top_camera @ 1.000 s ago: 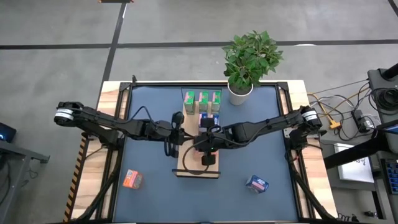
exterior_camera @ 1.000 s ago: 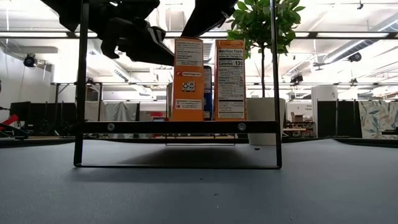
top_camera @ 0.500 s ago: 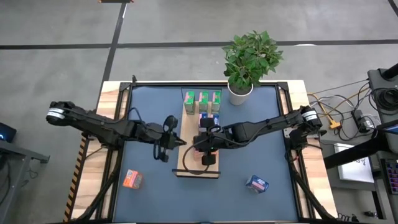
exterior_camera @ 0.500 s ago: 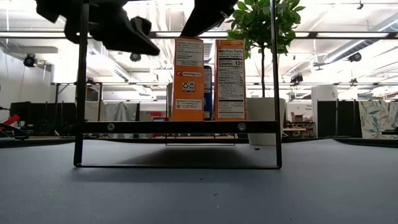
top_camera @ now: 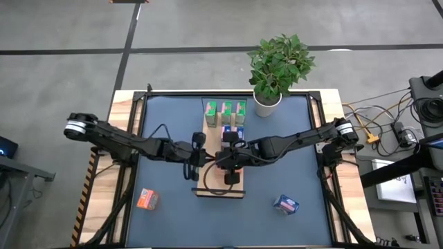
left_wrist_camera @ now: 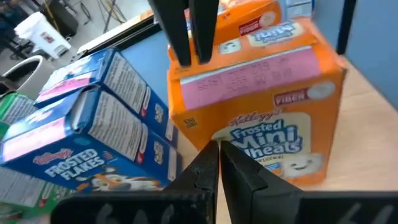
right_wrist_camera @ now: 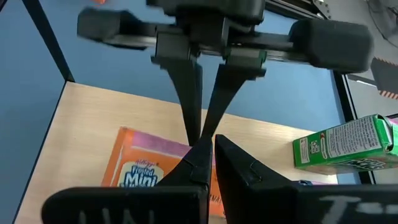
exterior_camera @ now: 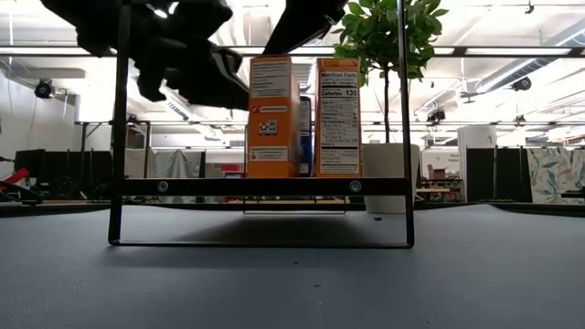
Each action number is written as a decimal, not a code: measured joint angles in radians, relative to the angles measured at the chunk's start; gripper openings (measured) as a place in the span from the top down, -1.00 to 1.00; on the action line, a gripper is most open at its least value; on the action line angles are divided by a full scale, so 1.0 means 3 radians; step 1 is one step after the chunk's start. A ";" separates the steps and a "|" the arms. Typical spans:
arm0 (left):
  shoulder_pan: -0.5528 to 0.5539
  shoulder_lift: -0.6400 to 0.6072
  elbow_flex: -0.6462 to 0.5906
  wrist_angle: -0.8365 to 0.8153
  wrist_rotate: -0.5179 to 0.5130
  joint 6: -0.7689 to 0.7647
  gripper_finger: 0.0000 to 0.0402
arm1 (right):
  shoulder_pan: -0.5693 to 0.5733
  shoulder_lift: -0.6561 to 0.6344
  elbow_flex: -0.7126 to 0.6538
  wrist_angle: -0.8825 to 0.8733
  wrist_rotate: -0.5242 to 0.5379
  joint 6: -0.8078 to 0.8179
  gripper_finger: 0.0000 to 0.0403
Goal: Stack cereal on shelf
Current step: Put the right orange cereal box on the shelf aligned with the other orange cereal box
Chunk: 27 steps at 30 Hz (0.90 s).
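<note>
The shelf (top_camera: 208, 188) is a light-wood board on a black frame (exterior_camera: 265, 186) in the middle of the table. Green boxes (top_camera: 225, 108) stand at its far end, with blue boxes (left_wrist_camera: 93, 124) behind the orange ones. An orange box (left_wrist_camera: 261, 106) stands upright on the board, beside a second orange box (exterior_camera: 338, 114). My left gripper (left_wrist_camera: 219, 152) is shut, at the box's left side. My right gripper (right_wrist_camera: 210, 152) is shut over the box's top (right_wrist_camera: 140, 168); its fingers (left_wrist_camera: 180, 37) show in the left wrist view. My left gripper touches the orange box's broad printed face (left_wrist_camera: 239, 140) with its shut fingertips, coming level from the table's left. The box stands upright on the board. My right gripper rests its shut fingertips on the box's pink top (left_wrist_camera: 214, 78), slanting down from the table's right.
A potted plant (top_camera: 277, 66) stands at the far edge, right of the shelf. A loose orange box (top_camera: 147, 199) lies on the table at the near left, and a loose blue box (top_camera: 285, 203) at the near right. A green box (right_wrist_camera: 345, 143) shows beyond the board.
My left gripper has drawn back toward the table's left edge and then come back to the orange box, staying shut. The box has turned a little on the board and now shows wider in the low view.
</note>
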 joint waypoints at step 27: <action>-0.0094 0.0112 0.0064 -0.0137 0.0290 -0.0078 1.00 | 0.0036 0.0003 -0.0017 0.0026 -0.0001 0.0062 0.95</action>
